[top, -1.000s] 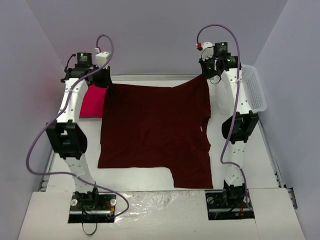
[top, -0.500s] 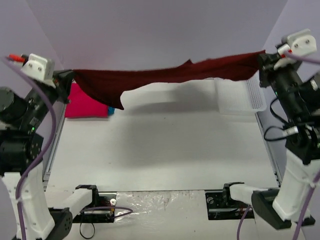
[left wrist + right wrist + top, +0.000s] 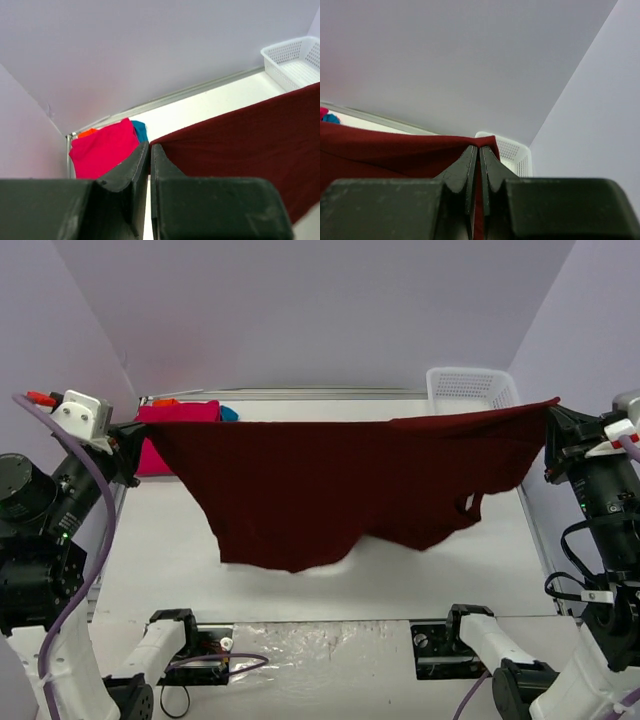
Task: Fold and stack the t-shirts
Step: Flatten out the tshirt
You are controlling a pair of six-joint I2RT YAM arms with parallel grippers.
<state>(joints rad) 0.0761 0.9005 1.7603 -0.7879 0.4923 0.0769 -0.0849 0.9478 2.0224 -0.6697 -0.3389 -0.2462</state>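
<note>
Two upper corners of the maroon t-shirt (image 3: 330, 490) are pinched, one in the left gripper (image 3: 149, 146) and one in the right gripper (image 3: 479, 149), so it hangs spread over the table (image 3: 160, 540), near the pink t-shirt (image 3: 180, 412).

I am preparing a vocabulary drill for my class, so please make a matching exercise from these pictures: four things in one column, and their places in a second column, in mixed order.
Things
1. dark maroon cloth t-shirt
2. bright pink cloth t-shirt
3. teal blue cloth
4. white plastic mesh basket

Places
A. far right corner of the table
B. in the air, stretched between the left pincer and the right pincer
C. far left corner of the table
D. only a small edge showing beside the pink t-shirt

Pairs: 1-B, 2-C, 3-D, 4-A
</note>
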